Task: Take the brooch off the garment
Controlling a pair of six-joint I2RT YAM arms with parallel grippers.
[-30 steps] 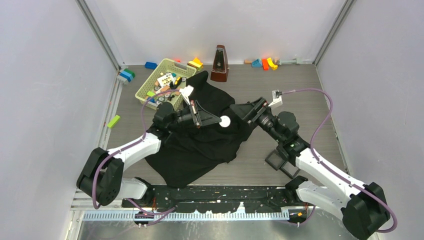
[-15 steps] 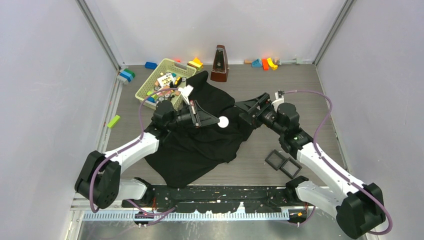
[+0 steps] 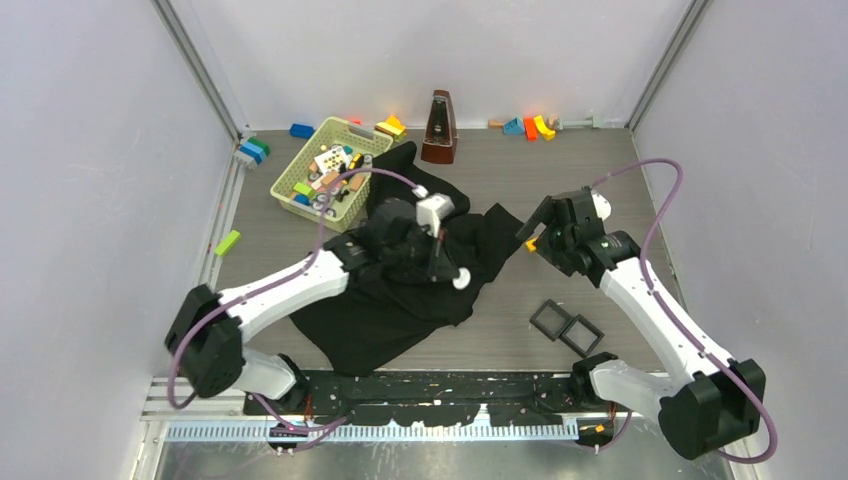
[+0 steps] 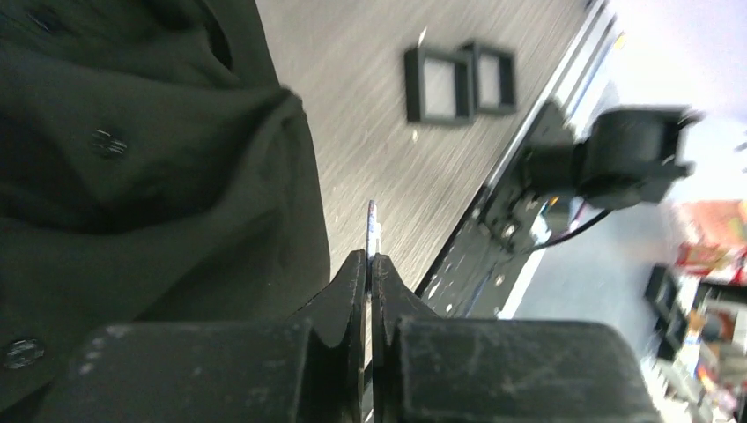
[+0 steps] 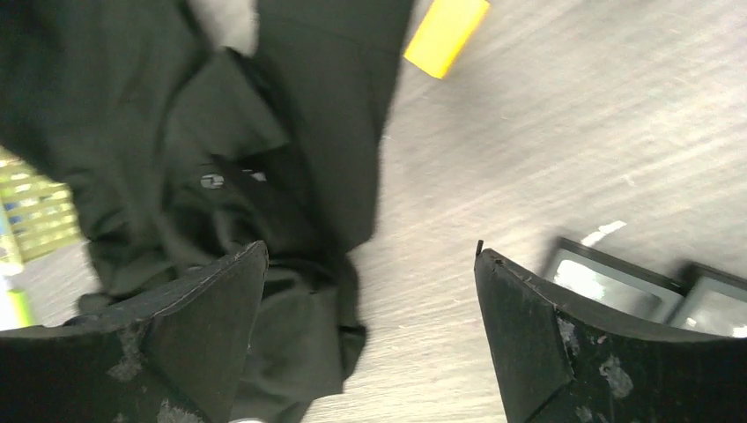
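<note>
The black garment (image 3: 390, 305) lies crumpled mid-table, also seen in the left wrist view (image 4: 132, 159) and the right wrist view (image 5: 123, 97). My left gripper (image 3: 450, 268) hovers over the cloth's right edge, shut on the brooch (image 3: 461, 280), a small pale disc. From the left wrist the brooch (image 4: 372, 227) appears edge-on as a thin sliver poking out between the closed fingertips of the left gripper (image 4: 369, 257), beside the cloth and over bare table. My right gripper (image 3: 543, 226) stands open to the right of the garment, and its jaws (image 5: 370, 256) hold nothing.
Two small black square trays (image 3: 565, 327) (image 4: 458, 79) (image 5: 617, 282) lie at the near right. A yellow block (image 3: 531, 245) (image 5: 445, 33) sits by the right gripper. A green basket (image 3: 291, 171) of small parts and a metronome (image 3: 439, 128) stand behind the garment.
My left gripper swung right and nearer with the disc, to the garment's right edge. The right gripper opened wider and drew back right, off the cloth.
</note>
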